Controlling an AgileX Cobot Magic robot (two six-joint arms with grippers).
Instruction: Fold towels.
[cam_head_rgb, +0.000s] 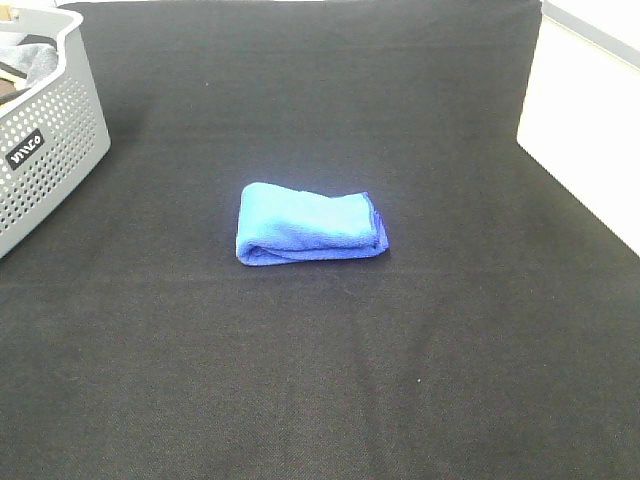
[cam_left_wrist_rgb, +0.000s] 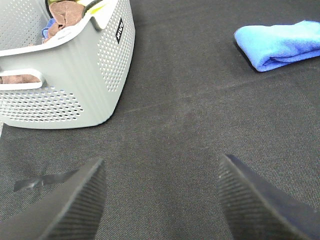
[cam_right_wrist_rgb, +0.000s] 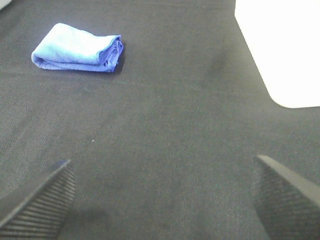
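Observation:
A blue towel (cam_head_rgb: 310, 224) lies folded into a compact bundle at the middle of the black table (cam_head_rgb: 330, 380). It also shows in the left wrist view (cam_left_wrist_rgb: 282, 44) and in the right wrist view (cam_right_wrist_rgb: 77, 48). Neither arm shows in the exterior high view. My left gripper (cam_left_wrist_rgb: 160, 200) is open and empty, high over the table, well away from the towel and near the basket. My right gripper (cam_right_wrist_rgb: 162, 200) is open and empty, also well back from the towel.
A grey perforated basket (cam_head_rgb: 45, 150) stands at the table's back left; in the left wrist view the basket (cam_left_wrist_rgb: 75, 85) holds several cloths. A white surface (cam_head_rgb: 585, 130) borders the table on the right. A strip of tape (cam_left_wrist_rgb: 45, 179) lies on the table.

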